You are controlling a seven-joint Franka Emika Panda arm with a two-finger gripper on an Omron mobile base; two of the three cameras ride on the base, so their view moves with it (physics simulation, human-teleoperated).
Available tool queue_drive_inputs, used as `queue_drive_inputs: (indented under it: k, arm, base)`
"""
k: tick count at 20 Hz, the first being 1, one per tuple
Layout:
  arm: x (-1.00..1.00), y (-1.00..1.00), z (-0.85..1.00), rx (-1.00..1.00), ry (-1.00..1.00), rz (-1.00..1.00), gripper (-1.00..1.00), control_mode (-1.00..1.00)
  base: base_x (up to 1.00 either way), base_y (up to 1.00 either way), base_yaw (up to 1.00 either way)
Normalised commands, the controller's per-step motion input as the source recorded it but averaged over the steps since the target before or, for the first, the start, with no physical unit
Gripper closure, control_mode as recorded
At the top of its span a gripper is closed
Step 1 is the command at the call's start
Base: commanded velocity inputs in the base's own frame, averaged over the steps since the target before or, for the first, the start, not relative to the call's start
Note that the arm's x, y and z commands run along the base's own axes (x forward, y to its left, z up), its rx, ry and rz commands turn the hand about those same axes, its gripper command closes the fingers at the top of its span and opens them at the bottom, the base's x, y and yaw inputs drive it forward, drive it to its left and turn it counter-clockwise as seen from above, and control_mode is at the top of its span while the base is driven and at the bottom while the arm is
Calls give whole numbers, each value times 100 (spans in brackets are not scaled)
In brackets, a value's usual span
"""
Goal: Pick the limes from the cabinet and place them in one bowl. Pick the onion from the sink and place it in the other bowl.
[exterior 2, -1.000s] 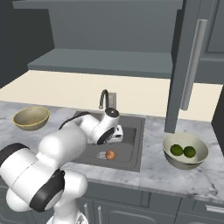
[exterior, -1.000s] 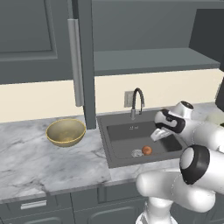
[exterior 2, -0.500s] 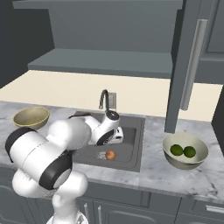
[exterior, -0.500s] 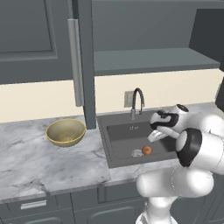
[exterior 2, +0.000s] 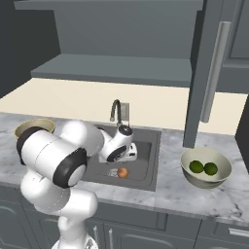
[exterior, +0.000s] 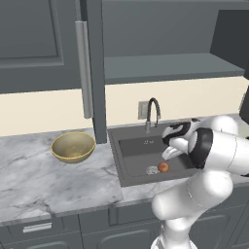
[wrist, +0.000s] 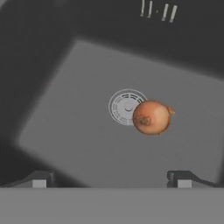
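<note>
Dark finger tips of the claw (wrist: 112, 178) stand spread wide and empty above the sink (wrist: 61, 131) floor. Beyond them the onion (wrist: 151, 117) lies loose, touching the round silver drain (wrist: 123, 106). It looks light, firm and smooth-skinned, likely to roll or slip, so closing across its widest middle seems safest. Both limes (exterior 2: 196, 167) already sit in the cream-grey bowl (exterior 2: 204, 181); the golden-tan bowl (exterior: 73, 146) waits on the worktop (exterior: 44, 180).

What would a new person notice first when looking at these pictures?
Probably the onion, bright orange on the dark sink floor beside the silver drain, with the open pincer above it. Next, two limes lying in the pale bowl on the counter.
</note>
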Motion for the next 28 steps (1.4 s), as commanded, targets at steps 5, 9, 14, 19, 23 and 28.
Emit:
queue_drive_inputs:
  k: [5, 9, 14, 19, 23, 28]
  arm:
    - [17, 0, -21, -7, 9, -3, -100, -100]
    - [17, 0, -20, -7, 6, -3, -100, -100]
    - [13, -1, -20, -6, 7, -2, -100, -100]
    - [11, -3, -19, -5, 7, -1, -100, -100]
    - [12, -2, -22, 0, 2, 0, -100, -100]
    - [14, -2, -24, 0, 0, 0, -100, -100]
  base:
    - [0, 0, 0]
    - [0, 0, 0]
    - [0, 0, 0]
    - [0, 0, 0]
    - [0, 0, 0]
    - [0, 0, 0]
